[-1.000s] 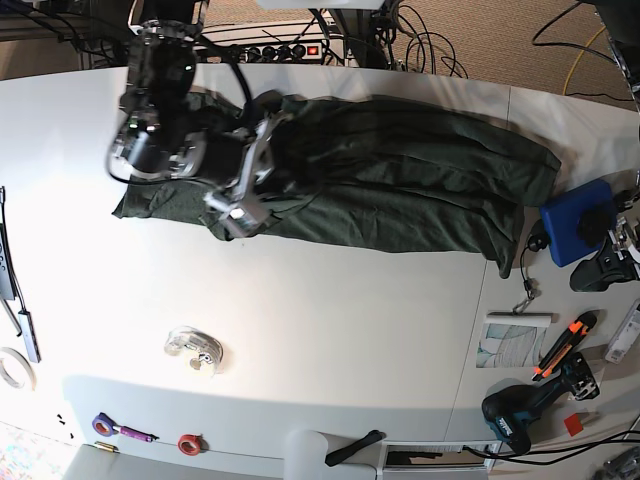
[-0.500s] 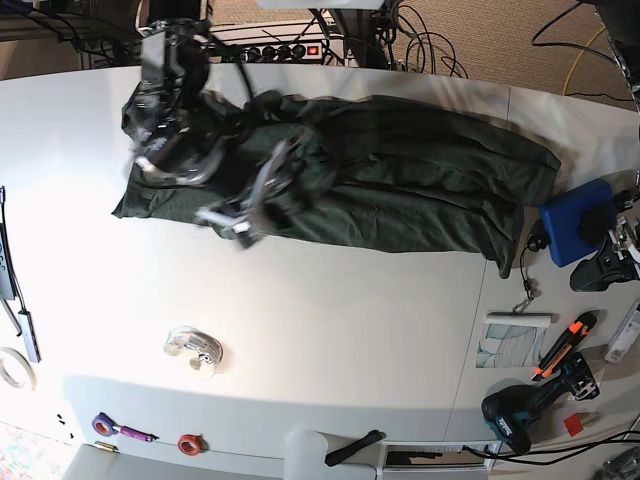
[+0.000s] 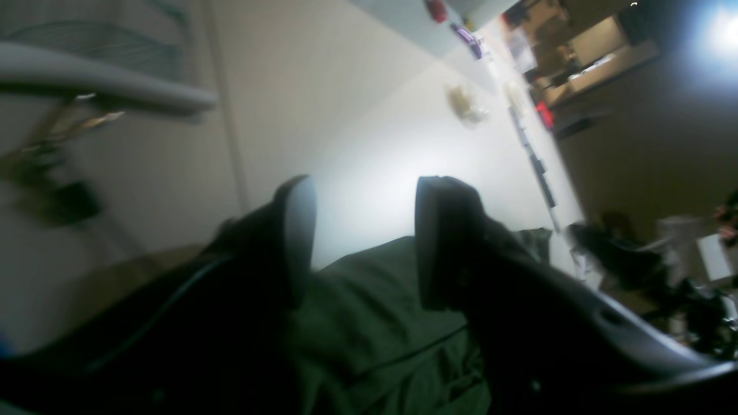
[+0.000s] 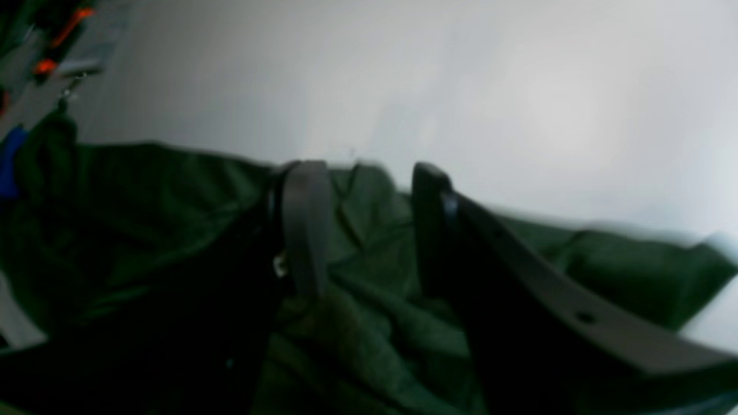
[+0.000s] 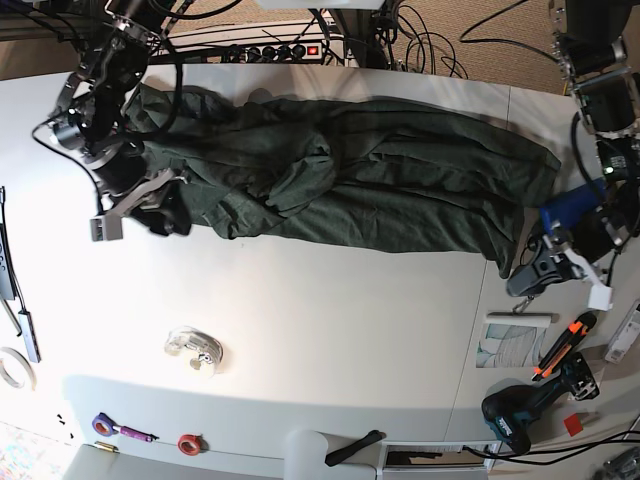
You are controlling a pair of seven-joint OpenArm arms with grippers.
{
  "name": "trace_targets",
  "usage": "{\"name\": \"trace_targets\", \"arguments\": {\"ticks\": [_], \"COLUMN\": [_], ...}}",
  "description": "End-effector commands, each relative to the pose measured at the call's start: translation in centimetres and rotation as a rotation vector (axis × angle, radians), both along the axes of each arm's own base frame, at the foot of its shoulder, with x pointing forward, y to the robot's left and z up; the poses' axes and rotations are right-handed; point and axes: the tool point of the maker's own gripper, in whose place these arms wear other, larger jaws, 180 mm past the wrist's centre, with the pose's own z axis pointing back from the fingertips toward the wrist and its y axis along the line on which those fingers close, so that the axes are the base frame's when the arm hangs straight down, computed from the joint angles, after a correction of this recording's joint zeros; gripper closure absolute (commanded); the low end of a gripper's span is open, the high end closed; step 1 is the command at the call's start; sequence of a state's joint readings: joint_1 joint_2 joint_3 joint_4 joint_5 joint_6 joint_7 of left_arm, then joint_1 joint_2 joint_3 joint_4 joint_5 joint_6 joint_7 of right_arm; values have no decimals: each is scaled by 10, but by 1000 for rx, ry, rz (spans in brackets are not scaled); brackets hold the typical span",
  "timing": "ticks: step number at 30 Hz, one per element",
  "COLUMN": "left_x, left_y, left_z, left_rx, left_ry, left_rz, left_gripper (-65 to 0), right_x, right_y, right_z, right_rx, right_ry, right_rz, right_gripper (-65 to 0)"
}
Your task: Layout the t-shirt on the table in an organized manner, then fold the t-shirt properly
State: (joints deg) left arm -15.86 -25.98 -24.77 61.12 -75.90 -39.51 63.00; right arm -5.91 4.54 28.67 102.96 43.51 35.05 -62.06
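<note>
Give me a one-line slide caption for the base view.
Both open grippers, right and left, flank a rumpled dark green fabric t-shirt stretched across the large white smooth table.

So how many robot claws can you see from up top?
2. The right claw is at the t-shirt's left end, the left claw at its right end by the table seam. Both stand open.

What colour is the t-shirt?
Dark green t-shirt, plain, no pattern visible; clearest in the base view.
</note>
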Motion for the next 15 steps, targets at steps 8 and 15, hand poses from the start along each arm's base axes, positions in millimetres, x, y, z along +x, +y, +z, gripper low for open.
{"name": "trace_targets", "arguments": {"ticks": [8,15], "left_x": [19,19], "left_y": [3,3], "left_z": [31,32], "left_rx": [-1,-3], "left_ry": [-93,-95], "left_rz": [8,9], "left_gripper": [-288,-288], "right_x": [21,22], "right_y": [3,4], "right_z": [-24,-28], "right_rx": [102,90], "right_ry": [36,69], "right_rz": [25,41], "right_gripper": [-241,-241]}}
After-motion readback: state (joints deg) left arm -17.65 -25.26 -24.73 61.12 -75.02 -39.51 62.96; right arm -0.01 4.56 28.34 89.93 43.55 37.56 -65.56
